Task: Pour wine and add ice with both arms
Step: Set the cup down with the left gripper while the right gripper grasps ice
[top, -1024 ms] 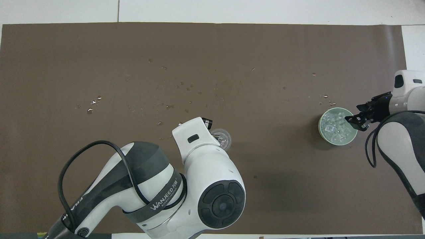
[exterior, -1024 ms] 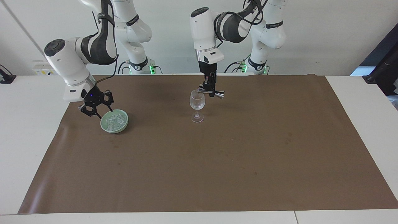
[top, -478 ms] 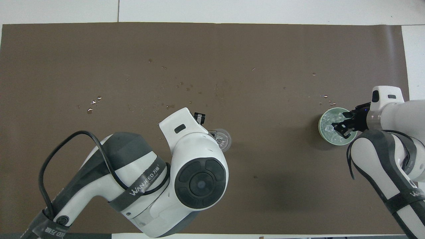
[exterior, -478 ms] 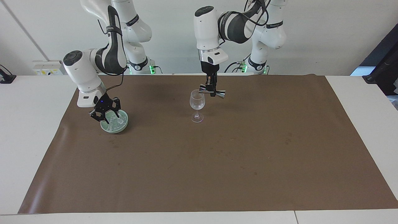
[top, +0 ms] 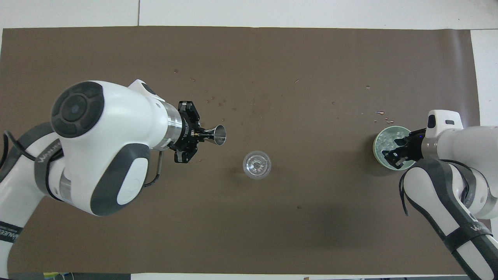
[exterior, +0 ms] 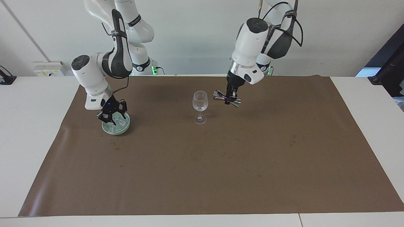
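At the right arm's end of the brown mat [exterior: 221, 164], the right gripper [exterior: 111, 117] now hangs low over the green bowl [exterior: 116, 128], fingertips down among the ice [exterior: 117, 123]; a second ago it stood off the bowl's rim, toward the table's edge, and has since swung in over the heap. Its jaws stand partly apart, and whether a cube sits between them cannot be told. In the overhead view the same gripper [top: 397, 152] covers much of the bowl [top: 379, 144], with ice [top: 385, 137] showing beside it.

The wine glass [exterior: 200, 107] stands upright in the middle of the mat, unmoved, seen from above as a clear ring [top: 256, 165].

The left gripper [exterior: 228, 100], clamped on the waist of a steel jigger [exterior: 226, 98], has drawn away from the glass: a second ago it held the jigger just over the rim, and now the jigger hangs lying on its side over bare mat toward the left arm's end, clear of the glass. From above, the jigger [top: 216, 135] points its open mouth toward the glass, the left gripper [top: 199, 134] pinching it. Water drops [top: 218, 102] dot the mat farther from the robots.
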Robot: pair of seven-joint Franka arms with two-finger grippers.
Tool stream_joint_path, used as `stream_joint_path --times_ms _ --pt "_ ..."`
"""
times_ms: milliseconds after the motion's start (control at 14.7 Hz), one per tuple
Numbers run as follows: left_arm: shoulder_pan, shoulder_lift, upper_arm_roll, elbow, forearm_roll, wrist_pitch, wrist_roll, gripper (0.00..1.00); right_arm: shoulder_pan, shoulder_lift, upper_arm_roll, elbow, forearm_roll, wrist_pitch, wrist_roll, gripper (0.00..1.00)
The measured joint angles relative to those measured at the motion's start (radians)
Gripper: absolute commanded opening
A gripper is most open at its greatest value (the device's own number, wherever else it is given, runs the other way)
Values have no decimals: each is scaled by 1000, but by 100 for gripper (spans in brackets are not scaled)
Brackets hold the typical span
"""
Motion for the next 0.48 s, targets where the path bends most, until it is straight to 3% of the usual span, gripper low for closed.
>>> stream_joint_path --times_ms 478 --pt "327 0 4 -93 -432 1 406 0 7 7 0 -32 1 60 4 54"
